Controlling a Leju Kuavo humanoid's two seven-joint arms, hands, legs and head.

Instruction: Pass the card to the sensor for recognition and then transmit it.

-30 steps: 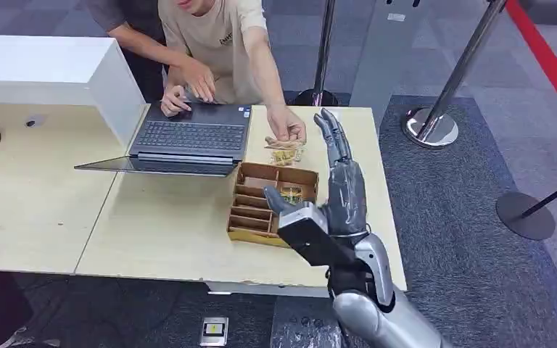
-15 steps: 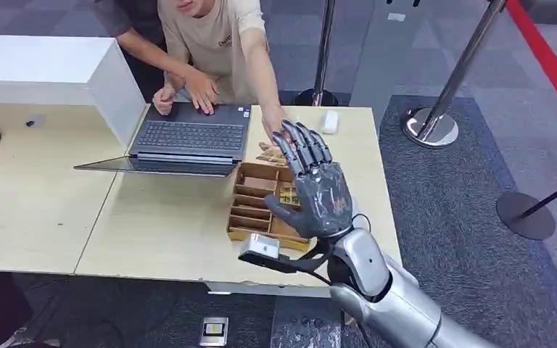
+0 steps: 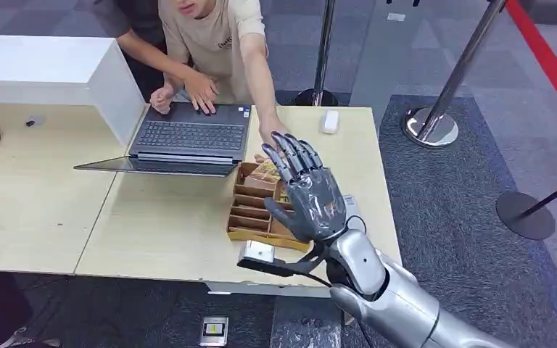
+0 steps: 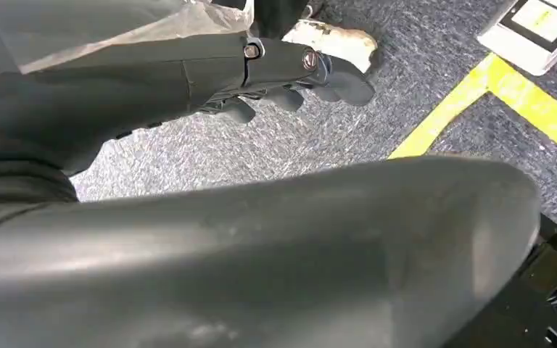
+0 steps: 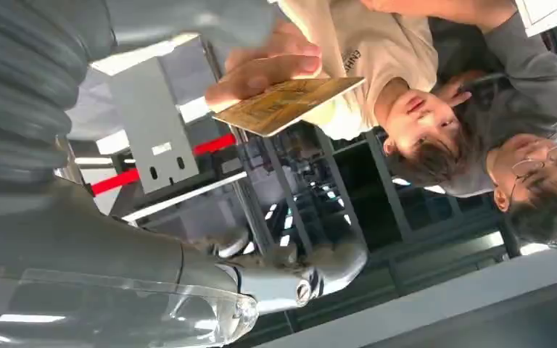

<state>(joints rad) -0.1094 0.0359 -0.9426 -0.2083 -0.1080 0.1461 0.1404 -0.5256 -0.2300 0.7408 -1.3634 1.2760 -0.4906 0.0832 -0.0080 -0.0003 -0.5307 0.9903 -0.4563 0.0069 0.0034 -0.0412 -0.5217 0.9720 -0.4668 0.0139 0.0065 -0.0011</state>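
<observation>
My right hand [image 3: 310, 196] is raised above the cardboard divider box [image 3: 250, 217], fingers spread and holding nothing. A person's hand [image 3: 270, 136] reaches in just behind my fingertips. In the right wrist view that hand [image 5: 261, 69] pinches a gold card [image 5: 283, 105] and holds it out a little way from my fingers [image 5: 290, 279], without touching them. A small white device [image 3: 329, 121] lies on the table's far edge. My left hand [image 4: 290, 72] hangs over the carpet with its dark fingers stretched out, holding nothing.
An open laptop [image 3: 188, 138] lies left of the box, with a second person's hand on it. A white cabinet [image 3: 51, 72] stands at the back left. Stanchion bases [image 3: 429, 127] [image 3: 526, 215] stand on the carpet to the right. The table's edge [image 3: 377, 217] runs beside my forearm.
My right hand has turned from edge-on to flat and dropped lower over the box. The person's hand left the loose cards on the table and now holds a card up by my fingers.
</observation>
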